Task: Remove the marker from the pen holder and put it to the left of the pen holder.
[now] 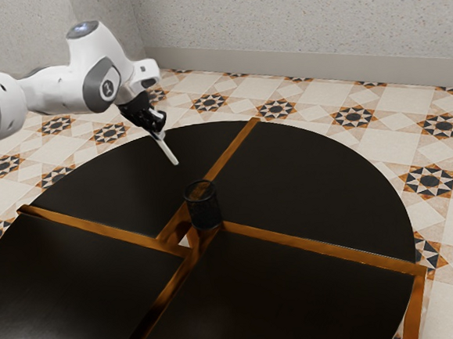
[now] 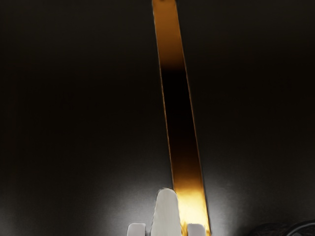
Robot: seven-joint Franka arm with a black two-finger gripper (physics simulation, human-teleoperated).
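In the exterior view, the marker (image 1: 169, 152) hangs in the air from the gripper (image 1: 159, 131), out of the holder (image 1: 203, 207) and apart from it, towards the exterior view's left and higher in that picture. It is a slim, straight stick, pale grey to white along the part that shows, with a bluish-violet tint up where it meets the dark grip. It hangs at a slant — the free lower end leans towards the exterior view's right, and the upper end goes in between the fingers. Against the black table (image 1: 313, 178) it stands out as a light, narrow stroke. I cannot make out any lettering on it.

The gripper is closed down on the marker, its fingers parted only by what they hold. In the wrist view, the marker is a smooth, light grey shape with a rounded, tapering end and soft shading along its edges; a paler grey fingertip (image 2: 137, 229) lies to one side of it and another to the other side. Beyond it runs a strip (image 2: 170, 39) of orange-brown wood, dark in its middle stretch and glowing bright yellow close to the marker.

The holder is a dark, round cup with an open top, standing upright near the middle of the table, where the wooden strips meet. A dark curved rim, likely the holder's, enters a corner of the wrist view. Patterned tiles (image 1: 353, 117) cover the floor around the table — pale, with dark and orange stars.
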